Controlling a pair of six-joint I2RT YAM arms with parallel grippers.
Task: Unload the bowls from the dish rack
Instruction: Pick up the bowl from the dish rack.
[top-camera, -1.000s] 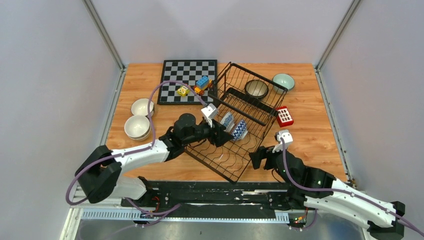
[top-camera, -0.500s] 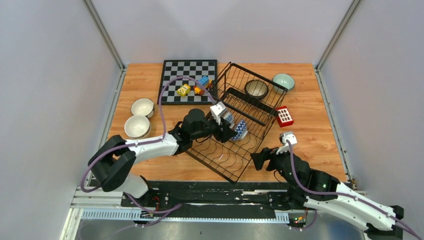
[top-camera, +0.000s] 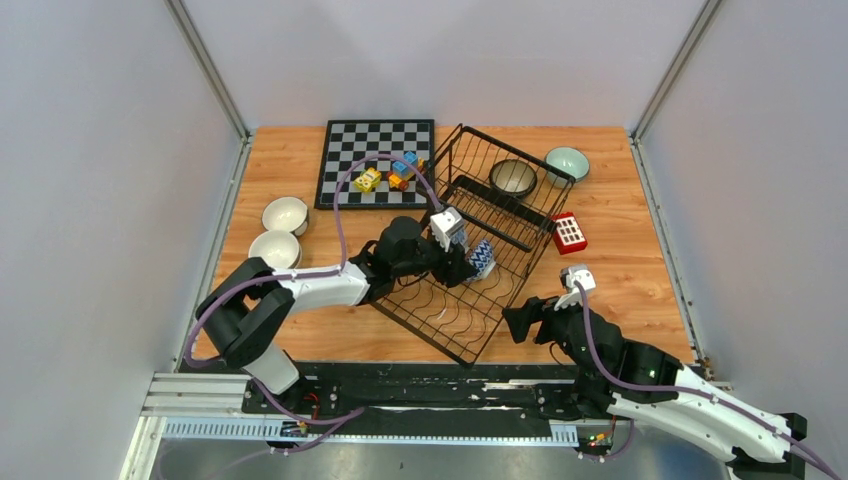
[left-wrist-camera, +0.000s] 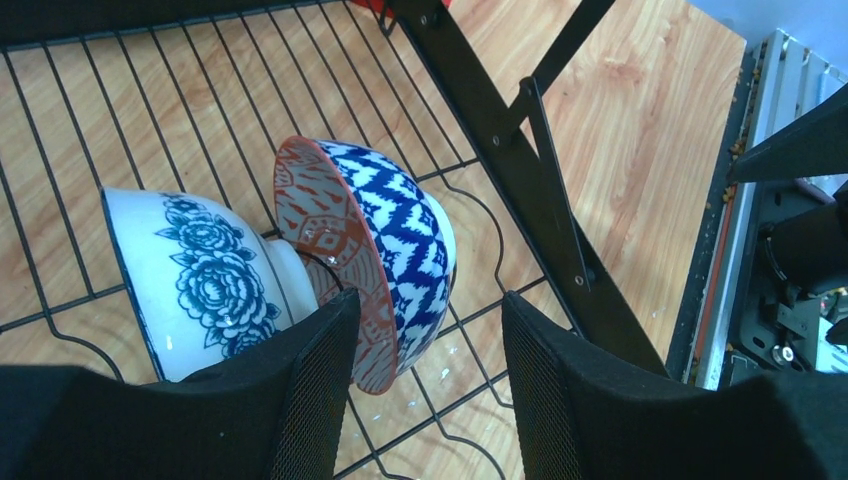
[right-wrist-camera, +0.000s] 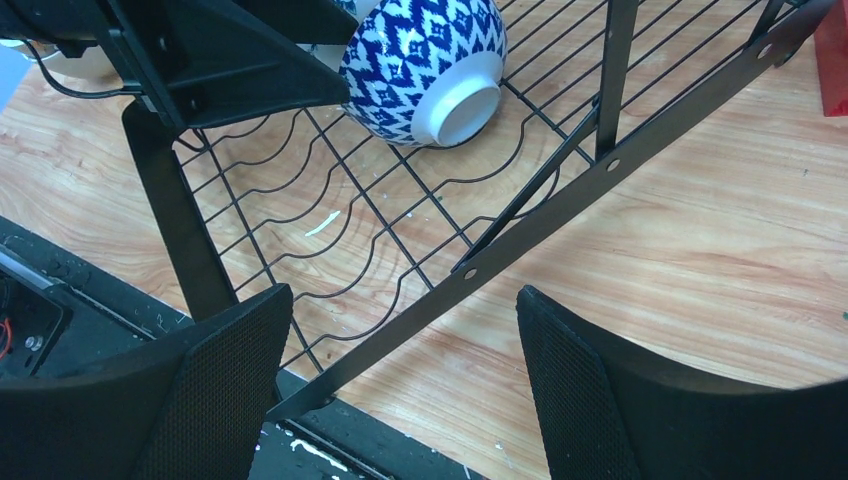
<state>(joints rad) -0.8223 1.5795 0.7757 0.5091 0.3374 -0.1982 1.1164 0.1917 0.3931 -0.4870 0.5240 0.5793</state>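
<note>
Left gripper (left-wrist-camera: 430, 330) jaws apart, straddling rim of zigzag bowl (left-wrist-camera: 395, 230), which stands on edge mid-rack (top-camera: 520, 215). Floral bowl (left-wrist-camera: 200, 280) touches it at 9 o'clock. Right gripper (right-wrist-camera: 400, 300) jaws wide apart over rack's 5 o'clock edge. Dark bowl (top-camera: 513, 177) in rack's 1 o'clock corner.

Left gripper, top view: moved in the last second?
Yes. The left gripper has slid right, deeper into the dish rack, and its fingers now straddle the blue zigzag bowl. The rack has not shifted.

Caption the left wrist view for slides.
Open left end effector straddles the zigzag bowl, on edge beside the floral bowl in the dish rack.
</note>
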